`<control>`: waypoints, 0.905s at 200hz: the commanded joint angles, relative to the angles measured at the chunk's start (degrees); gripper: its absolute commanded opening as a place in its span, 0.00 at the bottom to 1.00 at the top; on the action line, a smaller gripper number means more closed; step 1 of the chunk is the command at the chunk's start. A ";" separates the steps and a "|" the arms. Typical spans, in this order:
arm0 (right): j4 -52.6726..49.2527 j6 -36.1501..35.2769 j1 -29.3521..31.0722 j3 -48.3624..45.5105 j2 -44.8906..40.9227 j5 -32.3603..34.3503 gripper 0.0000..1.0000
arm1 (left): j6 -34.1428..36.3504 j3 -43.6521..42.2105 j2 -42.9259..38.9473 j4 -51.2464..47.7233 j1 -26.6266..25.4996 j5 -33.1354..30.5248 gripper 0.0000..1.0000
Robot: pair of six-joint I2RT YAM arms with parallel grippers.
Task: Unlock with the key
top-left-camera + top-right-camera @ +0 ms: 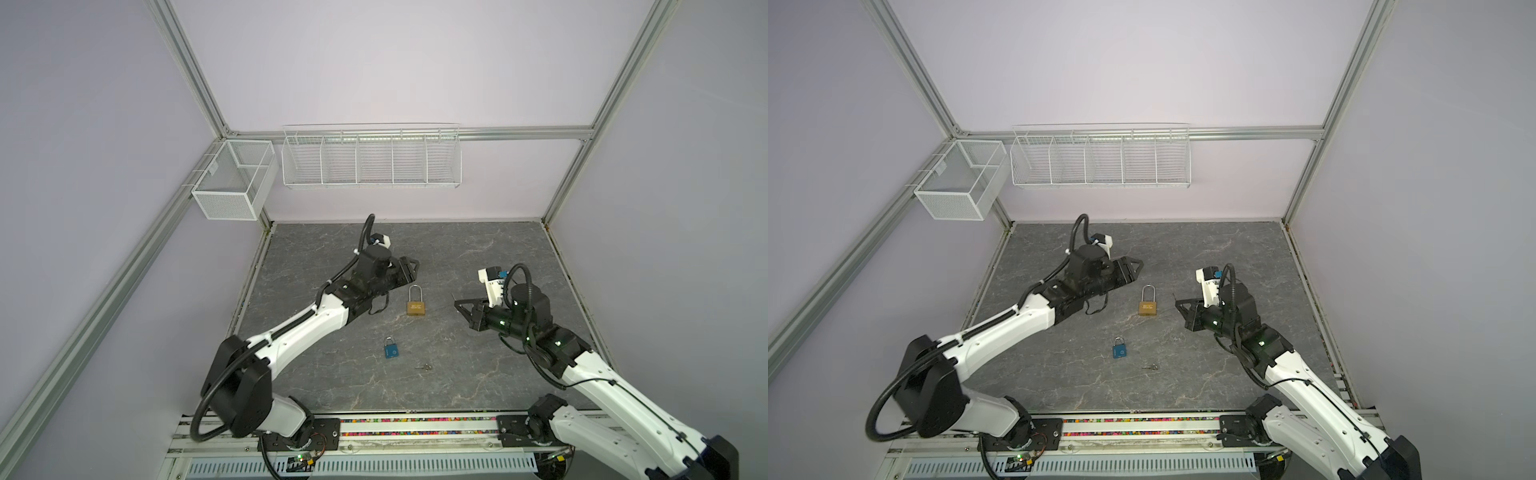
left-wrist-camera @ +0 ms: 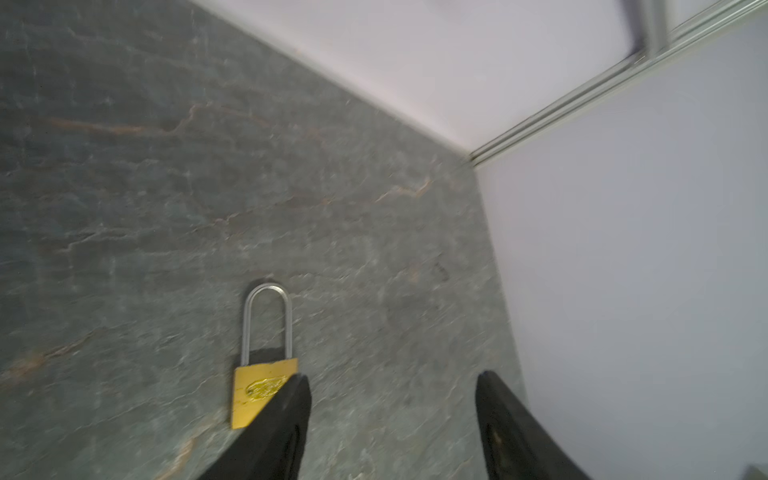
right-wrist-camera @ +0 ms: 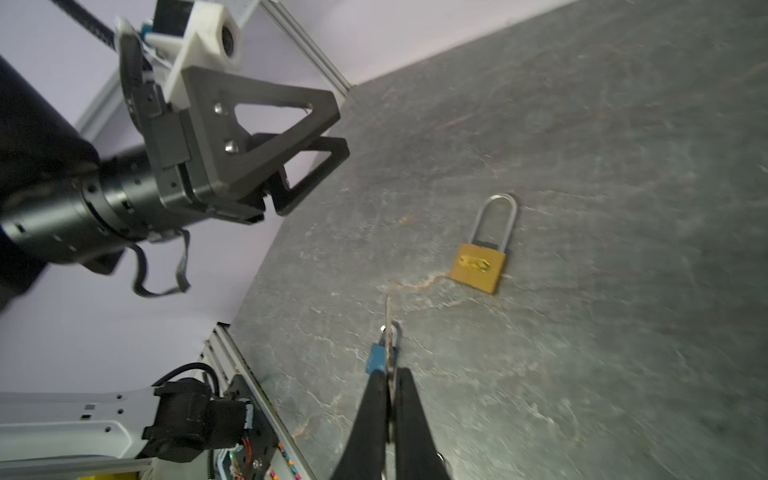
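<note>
A brass padlock (image 1: 416, 308) (image 1: 1148, 308) with a long silver shackle lies flat at the middle of the grey table, shackle toward the back wall. My left gripper (image 1: 412, 268) (image 1: 1137, 266) hovers just behind and left of it, open and empty. In the left wrist view the padlock (image 2: 251, 395) lies beside one finger, outside the left gripper (image 2: 392, 395). My right gripper (image 1: 457, 302) (image 3: 391, 376) is to the right of the padlock (image 3: 478, 266), shut on a thin silver key (image 3: 387, 320) (image 1: 452, 297) whose blade sticks out past the tips.
A small blue padlock (image 1: 391, 350) (image 1: 1119, 350) lies nearer the front. A loose key (image 1: 424, 367) (image 1: 1151, 367) lies to its right. A white wire rack (image 1: 372, 160) and a mesh basket (image 1: 235, 178) hang on the back and left walls.
</note>
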 commanded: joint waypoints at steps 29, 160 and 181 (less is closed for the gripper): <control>-9.52 2.28 -2.43 -9.08 -7.40 -1.63 0.07 | 9.43 20.91 23.26 -34.29 -3.55 -3.00 0.71; -8.88 1.68 -3.95 -13.04 -14.72 -7.59 0.06 | 5.97 38.18 39.13 -45.37 -6.51 -7.10 0.75; -8.04 2.40 -4.30 -14.39 -15.68 -7.59 0.07 | 5.17 38.14 39.25 -44.82 -6.60 -6.60 0.75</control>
